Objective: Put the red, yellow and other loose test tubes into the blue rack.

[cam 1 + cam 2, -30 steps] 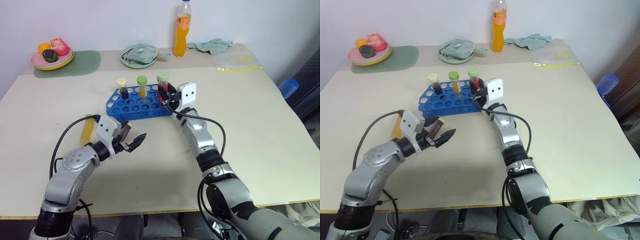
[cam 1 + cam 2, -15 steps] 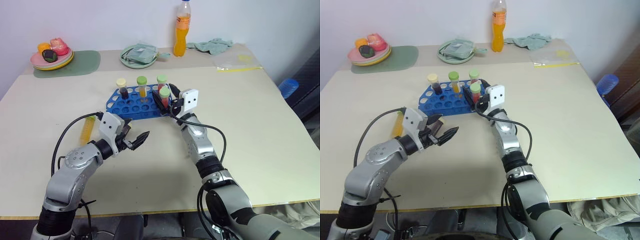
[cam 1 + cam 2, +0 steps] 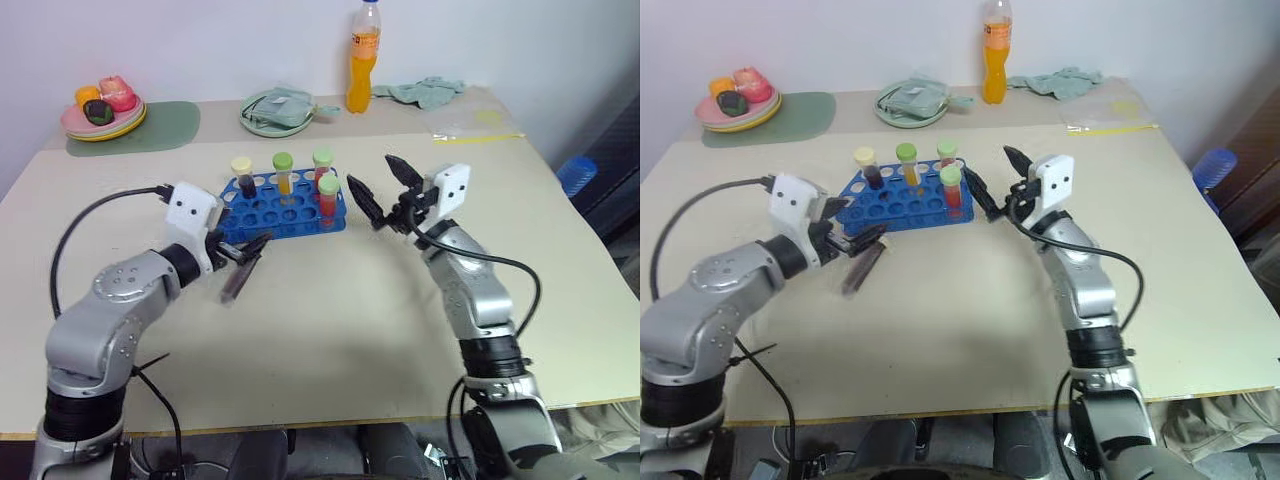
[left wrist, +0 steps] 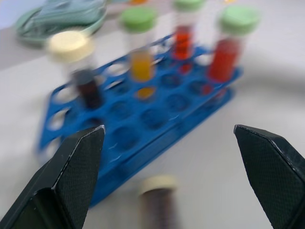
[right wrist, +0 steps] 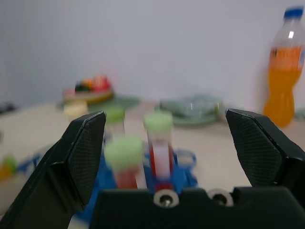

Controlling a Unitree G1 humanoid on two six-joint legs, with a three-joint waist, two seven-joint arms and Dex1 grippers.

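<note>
Starting at the left gripper (image 4: pixel 167 131), its two fingers stand spread wide with nothing between them. It has swung up and outward over the last second to face the blue rack (image 3: pixel 285 215), which sits just beyond its fingertips. On the table just short of those tips, and between them in the left wrist view, lies what looks like the dark brown tube (image 4: pixel 157 205) on its side, though the blur leaves that reading a little uncertain. Four capped tubes stand upright in the rack, and the newest is the red tube (image 3: pixel 328 198) at the near corner on the right gripper's side. A second ago the right gripper (image 3: pixel 372 172) was clamped on that tube over the rack. It has since let go and drawn back (its fingers now gape wide and empty), so the tube stands just ahead of its tips, free of them. That placement looks finished, and the yellow tube lying farther left is probably next, for the left gripper.
</note>
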